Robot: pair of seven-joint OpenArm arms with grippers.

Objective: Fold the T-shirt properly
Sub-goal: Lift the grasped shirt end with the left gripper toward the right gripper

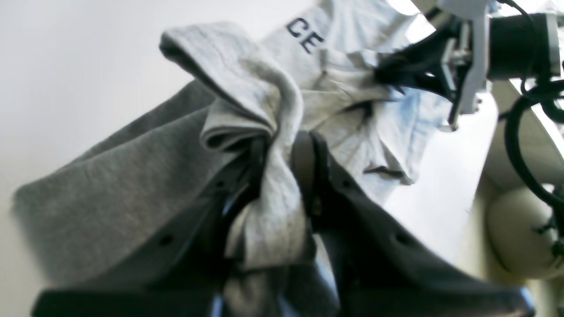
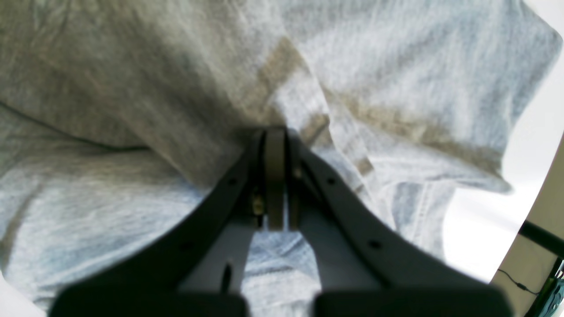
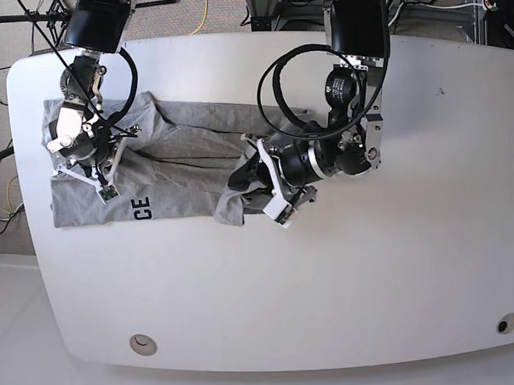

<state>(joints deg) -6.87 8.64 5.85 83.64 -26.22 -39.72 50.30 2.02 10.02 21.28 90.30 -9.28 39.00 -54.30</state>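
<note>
The T-shirt (image 3: pixel 179 174) lies on the white table (image 3: pixel 397 263) toward its left edge, spread in a rumpled band with the letters "CE" (image 3: pixel 141 209) showing near its front edge. The long sides are already folded in: the cloth is creased along the middle and bunched at its right end.

The left gripper (image 1: pixel 282 154) pinches a gathered ridge of grey cloth between its jaws, at the shirt's bunched right end. The right gripper (image 2: pixel 275 136) has its jaws pressed together against the shirt's left part; cloth lies all round the tips, so it is probably nipping a thin layer, though the pinch itself is hidden.

Judging by this, the work is well along: the sides are folded in, and the right end is being folded over.
</note>
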